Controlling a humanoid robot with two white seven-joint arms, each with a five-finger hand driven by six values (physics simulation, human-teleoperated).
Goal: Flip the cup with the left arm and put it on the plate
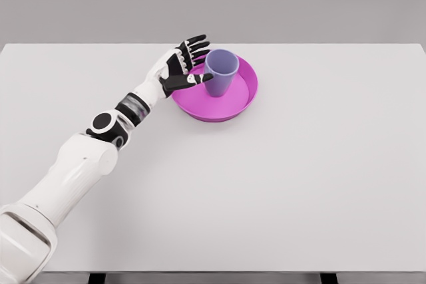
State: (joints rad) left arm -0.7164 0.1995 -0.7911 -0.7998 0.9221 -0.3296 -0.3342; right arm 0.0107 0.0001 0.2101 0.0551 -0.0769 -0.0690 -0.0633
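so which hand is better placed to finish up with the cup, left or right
Left. The left hand is right beside the purple cup, fingers spread, thumb near its side. The cup stands upright, mouth up, on the magenta plate. The right arm is not in view.

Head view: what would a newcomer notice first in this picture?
A lilac plastic cup stands upright, mouth up, on a round magenta plate in the far middle of the white table. The left hand is beside the cup with fingers spread, at the plate's left edge.
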